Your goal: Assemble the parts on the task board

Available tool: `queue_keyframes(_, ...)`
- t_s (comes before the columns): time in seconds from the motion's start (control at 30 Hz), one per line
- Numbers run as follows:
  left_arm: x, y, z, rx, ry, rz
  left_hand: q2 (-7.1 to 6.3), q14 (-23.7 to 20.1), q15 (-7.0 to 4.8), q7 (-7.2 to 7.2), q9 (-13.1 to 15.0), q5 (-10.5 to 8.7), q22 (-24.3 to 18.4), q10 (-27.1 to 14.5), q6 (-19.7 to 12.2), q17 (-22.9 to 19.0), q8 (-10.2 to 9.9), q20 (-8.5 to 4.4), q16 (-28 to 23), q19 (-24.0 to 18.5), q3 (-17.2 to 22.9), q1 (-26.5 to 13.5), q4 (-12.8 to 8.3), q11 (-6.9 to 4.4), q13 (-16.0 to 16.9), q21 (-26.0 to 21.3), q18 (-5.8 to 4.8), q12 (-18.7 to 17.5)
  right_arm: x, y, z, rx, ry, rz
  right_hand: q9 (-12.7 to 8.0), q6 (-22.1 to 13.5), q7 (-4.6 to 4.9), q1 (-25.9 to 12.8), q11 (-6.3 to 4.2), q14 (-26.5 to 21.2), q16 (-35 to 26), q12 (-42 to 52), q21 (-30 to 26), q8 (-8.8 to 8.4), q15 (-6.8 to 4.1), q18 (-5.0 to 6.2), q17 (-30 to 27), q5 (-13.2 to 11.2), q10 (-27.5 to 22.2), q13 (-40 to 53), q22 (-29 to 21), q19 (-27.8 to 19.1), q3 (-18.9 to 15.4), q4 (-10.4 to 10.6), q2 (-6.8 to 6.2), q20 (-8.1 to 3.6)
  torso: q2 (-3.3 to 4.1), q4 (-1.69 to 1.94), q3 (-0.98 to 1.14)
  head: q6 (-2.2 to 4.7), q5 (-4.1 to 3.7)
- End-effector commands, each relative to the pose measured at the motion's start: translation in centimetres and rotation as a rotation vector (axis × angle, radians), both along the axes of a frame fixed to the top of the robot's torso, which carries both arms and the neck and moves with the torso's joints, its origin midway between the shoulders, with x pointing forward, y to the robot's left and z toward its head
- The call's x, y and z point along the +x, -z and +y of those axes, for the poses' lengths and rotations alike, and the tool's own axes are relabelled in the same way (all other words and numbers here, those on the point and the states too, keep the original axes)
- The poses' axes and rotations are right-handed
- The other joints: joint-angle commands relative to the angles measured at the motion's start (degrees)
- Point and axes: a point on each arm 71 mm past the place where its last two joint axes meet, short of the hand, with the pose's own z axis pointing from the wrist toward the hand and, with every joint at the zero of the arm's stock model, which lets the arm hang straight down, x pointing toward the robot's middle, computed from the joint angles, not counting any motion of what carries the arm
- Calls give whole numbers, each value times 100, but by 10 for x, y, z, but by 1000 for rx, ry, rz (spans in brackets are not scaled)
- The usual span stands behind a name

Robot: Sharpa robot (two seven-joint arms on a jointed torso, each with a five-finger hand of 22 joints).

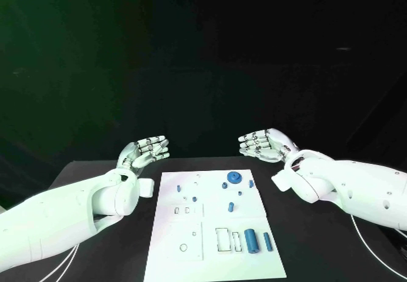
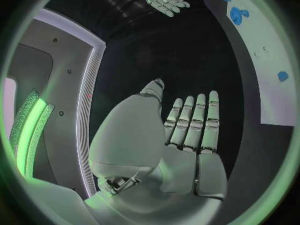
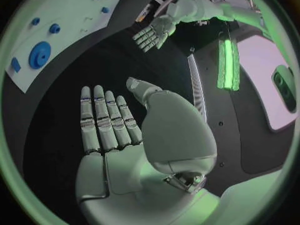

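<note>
The white task board [image 1: 212, 247] lies flat on the black bench [image 1: 93, 176], with small blue parts [image 1: 252, 239] scattered over its face, a round blue disc [image 1: 233, 175] near its far edge. The left robot hand [image 1: 144, 151] hangs beyond the board's far left corner, fingers slightly curled and close together, holding nothing. The right robot hand [image 1: 263, 144] hangs beyond the board's far right corner, likewise slightly curled and empty, clear of every part

No text, label, brand, number or sign can be read anywhere. The task board [image 1: 170, 258] carries only outlined shapes and small marks, none legible as letters or digits.
</note>
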Motion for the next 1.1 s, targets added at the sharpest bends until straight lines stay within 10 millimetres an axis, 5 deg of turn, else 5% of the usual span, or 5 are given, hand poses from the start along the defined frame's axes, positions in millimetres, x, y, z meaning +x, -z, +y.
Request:
queue_keyframes(0.03, -4, -9, -5, -30, 70, -32, -24, 495, -116, 155, 84, 3, 65, 571, 527, 188, 171, -33, 202, 373, 61, 119, -25, -32, 25, 205, 125, 120, 0, -6, 6, -279, -80, -122, 133, 787, -27, 138, -241, 798, 262, 50, 346, 243, -291, 69, 184, 15, 915, 19, 101, 794, 234, -154, -135, -264, 160, 60, 10, -14, -48)
queue_keyframes(0.43, -29, -30, -16, -71, 213, -55, -247, 1383, -469, 120, 125, -31, 381, 1348, 747, 1101, 246, -389, 1044, 1128, 200, 159, 2, -286, 37, 903, 118, -12, 3, -10, 19, -664, -151, -196, 328, 1151, -346, 9, -614, 2740, 2156, -20, 2047, 344, -913, 49, 1767, -51, 1708, 57, 1098, 2242, 32, -84, -376, -1014, 476, 196, 7, -9, -204)
queue_keyframes(0.57, -38, -36, -21, -68, 261, -63, -287, 1345, -511, 107, 139, -12, 546, 1394, 757, 1484, 243, -458, 1472, 1171, 214, 194, -7, -303, 33, 1172, 105, -122, 3, -9, 24, -735, -161, -218, 398, 1114, -360, -73, -656, 2883, 3844, -14, 3016, 307, -922, -19, 3066, -62, 1694, 62, 2012, 2608, 194, 48, -498, -1077, 562, 243, 5, -23, -260)
queue_keyframes(0.67, -45, -41, -24, -66, 288, -71, -315, 1081, -510, 103, 197, -5, 818, 1305, 789, 1868, 263, -516, 1954, 1217, 234, 211, -7, -290, 27, 1593, 92, -143, 2, -9, 28, -783, -168, -236, 529, 1050, -358, -113, -634, 2900, 5951, -16, 4936, 288, -902, -302, 5150, -67, 1564, 48, 4259, 2978, 368, 194, -669, -1047, 667, 280, -12, 17, -329)
queue_keyframes(1.1, -53, -57, -28, -67, 324, -92, -363, 675, -566, 82, 325, -20, 1884, 1250, 731, 2710, 246, -602, 3400, 862, 250, 153, 7, -319, 39, 3107, 90, -96, -3, -3, 42, -895, -193, -261, 691, 875, -376, -133, -619, 2933, 7014, -19, 6136, 247, -875, -471, 6207, -94, 1228, 49, 5735, 3161, 182, 357, -814, -978, 837, 331, -50, -4, -377)
